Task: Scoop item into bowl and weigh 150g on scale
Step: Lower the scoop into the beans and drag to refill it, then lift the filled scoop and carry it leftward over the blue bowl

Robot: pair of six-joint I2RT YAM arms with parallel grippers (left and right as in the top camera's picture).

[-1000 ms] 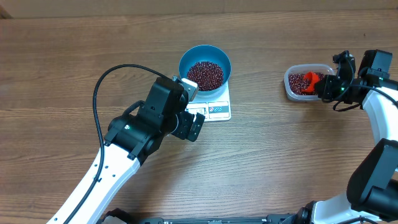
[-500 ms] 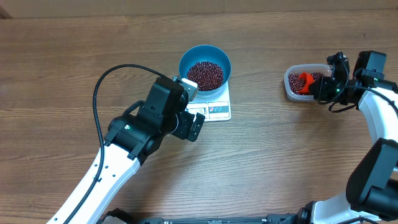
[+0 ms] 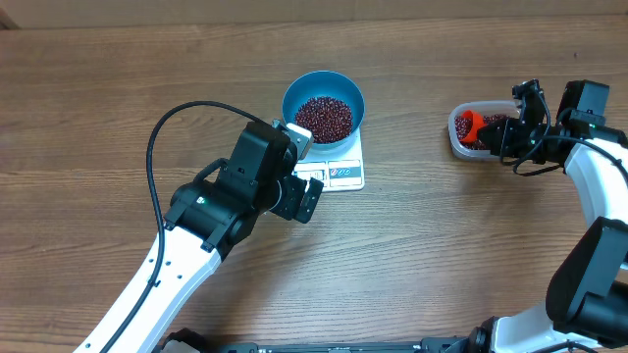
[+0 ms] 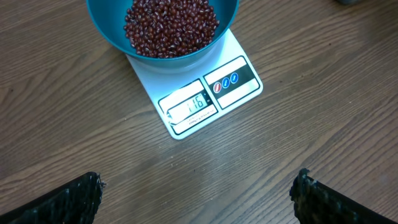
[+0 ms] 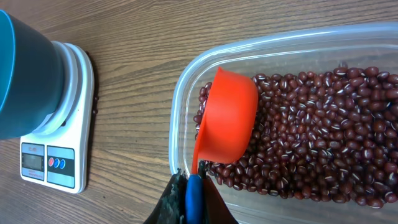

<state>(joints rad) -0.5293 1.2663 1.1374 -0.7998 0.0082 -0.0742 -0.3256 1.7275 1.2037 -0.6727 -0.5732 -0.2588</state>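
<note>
Left hand (image 4: 198, 193) is spread wide and empty, hanging over the bare bench (image 4: 323, 124) just on the display side of the scale (image 4: 186, 87). I judge it is parked there so its wrist camera can read the display (image 4: 189, 104) without touching the platform and disturbing the weight. The display shows what looks like 116, though the digits are small, so I judge we are short of target. The blue bowl (image 4: 106, 37) sits on the scale and overhangs the platform, with a heap of red-brown beans (image 4: 171, 28) inside. The clear plastic tub (image 5: 180, 112) stands well apart from the scale, on the side away from the left arm. It holds the rest of the beans (image 5: 323, 137). Right hand (image 5: 189, 202) is pressed together, pinching the blue handle (image 5: 194, 199) of the orange scoop (image 5: 230, 118). The scoop cup is inside the tub at the end nearest the scale, its back turned to the wrist camera and its edge down among the beans. I read that as set up for another dig. I cannot tell whether it carries any load. Next transfer should be a partial scoop, poured slowly to avoid overshoot.
</note>
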